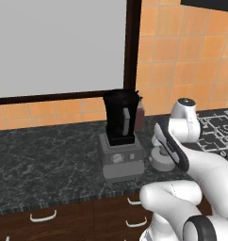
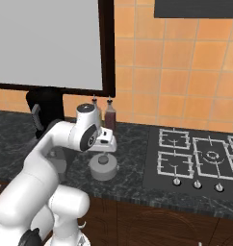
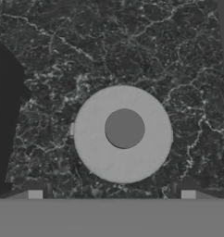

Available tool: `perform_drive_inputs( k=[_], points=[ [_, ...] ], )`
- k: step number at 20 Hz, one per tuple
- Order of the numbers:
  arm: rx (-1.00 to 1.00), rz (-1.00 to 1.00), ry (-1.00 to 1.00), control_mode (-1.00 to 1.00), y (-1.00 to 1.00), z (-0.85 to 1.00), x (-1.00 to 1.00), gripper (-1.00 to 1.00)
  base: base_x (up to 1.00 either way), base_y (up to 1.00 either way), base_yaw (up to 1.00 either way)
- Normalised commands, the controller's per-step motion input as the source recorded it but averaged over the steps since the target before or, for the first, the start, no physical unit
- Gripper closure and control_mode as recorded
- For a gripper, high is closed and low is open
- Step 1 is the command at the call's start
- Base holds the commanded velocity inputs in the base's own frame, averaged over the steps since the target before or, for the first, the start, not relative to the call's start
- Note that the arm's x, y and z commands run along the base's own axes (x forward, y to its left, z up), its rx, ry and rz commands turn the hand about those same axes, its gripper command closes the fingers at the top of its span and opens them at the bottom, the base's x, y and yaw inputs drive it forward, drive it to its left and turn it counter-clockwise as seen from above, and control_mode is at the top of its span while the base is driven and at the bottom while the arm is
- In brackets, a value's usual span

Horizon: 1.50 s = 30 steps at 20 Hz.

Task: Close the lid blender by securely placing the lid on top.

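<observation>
The lid (image 3: 122, 134) lies flat on the dark tabletop (image 3: 132, 51), right of the blender (image 1: 120, 120), directly beneath the gripper (image 2: 104, 154), whose jaws are spread wide, apart from it.

White glossy arm (image 2: 36, 178) of rounded thick segments, dark bands at joints, boxy white hand, pale finger tips.
</observation>
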Motion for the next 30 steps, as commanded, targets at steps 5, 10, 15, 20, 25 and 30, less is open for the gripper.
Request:
perform_drive_inputs(
  k=[5, 10, 15, 20, 25, 30],
  points=[
    [0.00, 0.00, 0.00, -1.00, -0.09, -0.31, 0.00, -1.00, 0.00, 0.00, 0.00],
    [0.00, 0.00, 0.00, -1.00, -0.05, -0.23, 0.04, -1.00, 0.00, 0.00, 0.00],
    [0.00, 0.00, 0.00, -1.00, 0.00, -0.13, 0.12, -1.00, 0.00, 0.00, 0.00],
    [0.00, 0.00, 0.00, -1.00, 0.00, -0.08, 0.16, -1.00, 0.00, 0.00, 0.00],
    [0.00, 0.00, 0.00, -1.00, -0.01, -0.06, 0.17, -1.00, 0.00, 0.00, 0.00],
    [0.00, 0.00, 0.00, -1.00, -0.02, -0.11, 0.15, -1.00, 0.00, 0.00, 0.00]
  ],
)
